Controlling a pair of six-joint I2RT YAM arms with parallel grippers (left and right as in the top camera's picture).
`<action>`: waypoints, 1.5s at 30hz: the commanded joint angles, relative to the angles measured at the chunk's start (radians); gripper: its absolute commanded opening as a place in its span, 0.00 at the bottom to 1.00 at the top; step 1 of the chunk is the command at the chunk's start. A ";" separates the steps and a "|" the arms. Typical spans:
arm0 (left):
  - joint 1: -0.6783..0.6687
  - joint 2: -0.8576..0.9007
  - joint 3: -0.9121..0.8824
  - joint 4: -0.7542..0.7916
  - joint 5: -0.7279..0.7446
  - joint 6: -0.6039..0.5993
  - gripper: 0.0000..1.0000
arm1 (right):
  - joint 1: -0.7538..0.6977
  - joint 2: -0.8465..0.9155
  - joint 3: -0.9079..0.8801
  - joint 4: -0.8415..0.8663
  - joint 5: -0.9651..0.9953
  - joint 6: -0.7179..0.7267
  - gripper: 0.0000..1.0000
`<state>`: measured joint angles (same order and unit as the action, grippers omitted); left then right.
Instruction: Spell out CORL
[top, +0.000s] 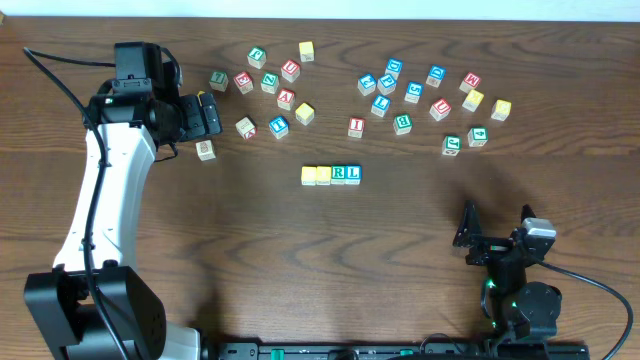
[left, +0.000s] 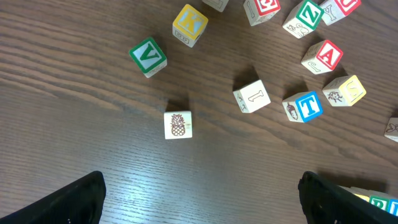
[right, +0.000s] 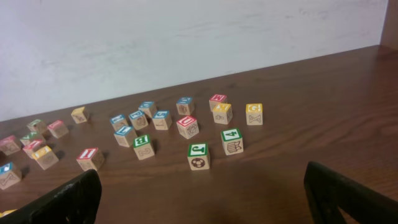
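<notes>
Four cubes stand touching in a straight row at the table's middle: two yellow-faced cubes (top: 309, 175) (top: 323, 175), then the green R cube (top: 339, 174) and the blue L cube (top: 353, 174). I cannot read the letters on the yellow faces. My left gripper (top: 212, 115) hangs open at the back left, well apart from the row, with nothing between its fingers (left: 81, 199). In the left wrist view an end of the row (left: 373, 199) peeks out behind the right finger. My right gripper (top: 497, 222) stands open and empty at the front right, and the row just shows at the lower left edge of its wrist view.
Loose letter cubes lie in two clusters along the back, one at the left (top: 270, 85) and one at the right (top: 420, 95). A pineapple-faced cube (left: 178, 124) lies just ahead of the left gripper. A green J cube (right: 199, 155) is the nearest one ahead of the right gripper.
</notes>
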<state>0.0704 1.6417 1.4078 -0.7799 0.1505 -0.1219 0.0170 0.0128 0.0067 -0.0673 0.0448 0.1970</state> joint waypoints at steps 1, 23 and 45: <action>0.003 -0.016 0.023 -0.002 -0.013 0.017 0.98 | -0.010 -0.008 -0.001 -0.005 -0.003 -0.015 0.99; 0.001 -0.025 0.023 -0.002 -0.013 0.017 0.98 | -0.010 -0.008 -0.001 -0.005 -0.002 -0.015 0.99; -0.003 -0.764 -0.513 0.278 -0.114 0.077 0.98 | -0.010 -0.008 -0.001 -0.005 -0.002 -0.015 0.99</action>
<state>0.0685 0.9733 1.0023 -0.5575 0.0601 -0.0757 0.0170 0.0124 0.0067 -0.0677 0.0441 0.1963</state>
